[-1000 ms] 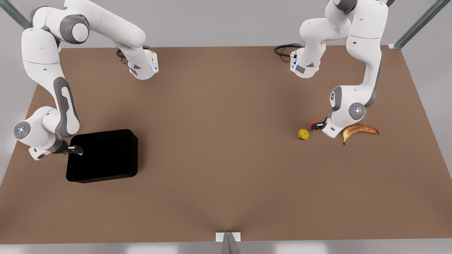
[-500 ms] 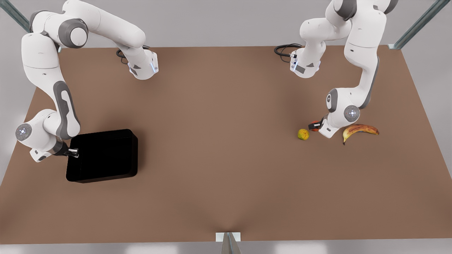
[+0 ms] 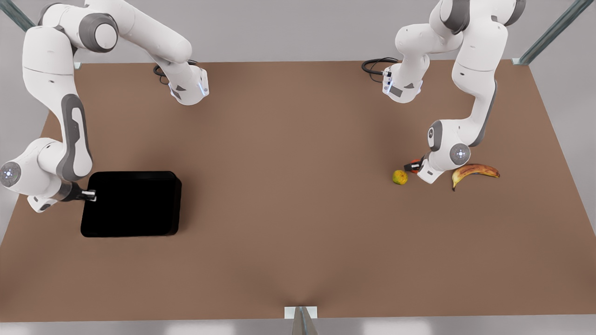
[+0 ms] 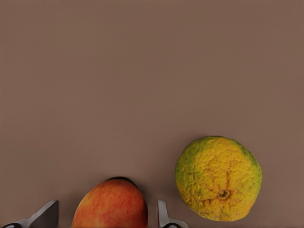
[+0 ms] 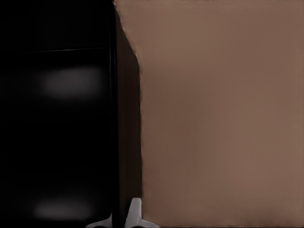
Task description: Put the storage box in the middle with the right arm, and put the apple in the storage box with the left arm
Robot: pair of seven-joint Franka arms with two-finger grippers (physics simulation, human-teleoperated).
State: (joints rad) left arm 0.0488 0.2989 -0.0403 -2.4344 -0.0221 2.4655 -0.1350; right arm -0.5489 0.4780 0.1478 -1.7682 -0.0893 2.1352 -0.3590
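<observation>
The storage box (image 3: 130, 204), a glossy black bin, sits near the front view's left edge of the table. My right gripper (image 3: 91, 195) is shut on its outer side wall. In the right wrist view the box (image 5: 57, 118) is dark, with my right gripper (image 5: 118, 221) astride the wall. The red-orange apple (image 3: 412, 161) lies at the front view's right, mostly hidden by my left gripper (image 3: 414, 165). In the left wrist view the apple (image 4: 111, 206) sits between the fingers of my left gripper (image 4: 107, 216), which is open around it.
A yellow-green round fruit (image 3: 399, 177) (image 4: 218, 178) lies close beside the apple on the side toward the table's middle. A brown-spotted banana (image 3: 475, 171) lies on the other side of the left gripper. The brown table (image 3: 288, 186) stretches bare between the two arms.
The right arm has pulled back toward the front view's left, and the box's gripped side has shifted and tipped with it. The left arm's wrist has drifted toward the yellow-green fruit.
</observation>
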